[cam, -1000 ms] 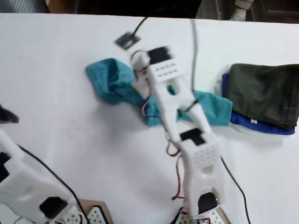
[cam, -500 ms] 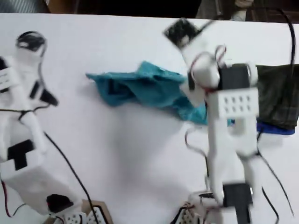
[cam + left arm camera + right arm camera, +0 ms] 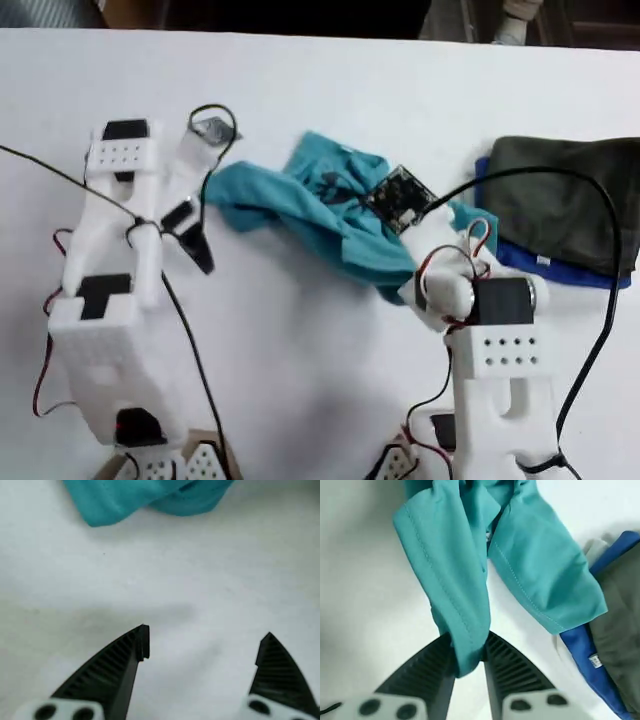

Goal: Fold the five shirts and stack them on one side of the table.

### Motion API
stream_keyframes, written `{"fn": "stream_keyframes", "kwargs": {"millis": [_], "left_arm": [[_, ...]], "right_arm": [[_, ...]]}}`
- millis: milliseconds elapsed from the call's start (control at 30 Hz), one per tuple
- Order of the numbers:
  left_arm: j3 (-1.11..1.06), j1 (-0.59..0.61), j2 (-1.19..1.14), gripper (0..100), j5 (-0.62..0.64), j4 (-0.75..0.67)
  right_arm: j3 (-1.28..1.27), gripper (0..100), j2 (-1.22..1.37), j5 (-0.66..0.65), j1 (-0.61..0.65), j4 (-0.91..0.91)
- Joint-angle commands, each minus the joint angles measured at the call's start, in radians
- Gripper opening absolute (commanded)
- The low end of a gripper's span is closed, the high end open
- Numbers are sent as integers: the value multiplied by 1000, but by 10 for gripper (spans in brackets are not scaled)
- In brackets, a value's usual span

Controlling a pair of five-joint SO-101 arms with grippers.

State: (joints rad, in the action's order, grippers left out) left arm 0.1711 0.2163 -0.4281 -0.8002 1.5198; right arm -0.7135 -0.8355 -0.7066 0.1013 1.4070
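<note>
Right now the teal shirt [image 3: 330, 205] lies bunched in the middle of the table [image 3: 300, 380], its long axis running across from one arm towards the other; the right arm [image 3: 500, 340] has its jaws clamped on a fold at the shirt's right side, the cloth pinched tight between them; the left arm [image 3: 110, 290] holds its jaws wide apart over bare table, the shirt's loose left end lying just ahead of them, near but not touching. That loose end is the left arm's to take, I'd judge, being much the nearer. Off to the right, a dark green shirt [image 3: 565, 200] sits folded on a blue shirt [image 3: 560, 268], close beside the teal one.
</note>
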Motion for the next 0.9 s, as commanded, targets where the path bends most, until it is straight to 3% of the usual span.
{"fn": "stream_keyframes", "kwargs": {"millis": [0, 467, 733, 867], "left_arm": [[82, 17, 8, 350, -9, -91], [159, -52, -104, 350, -15, -382], [335, -68, -261, 348, -15, -408], [453, -68, -344, 275, -21, -388]], "right_arm": [[-3, 22, -35, -8, -38, -27], [-3, 22, -30, -3, -47, -35], [-23, 22, -33, 0, -47, -33], [-78, 22, -36, 0, -47, -39]]}}
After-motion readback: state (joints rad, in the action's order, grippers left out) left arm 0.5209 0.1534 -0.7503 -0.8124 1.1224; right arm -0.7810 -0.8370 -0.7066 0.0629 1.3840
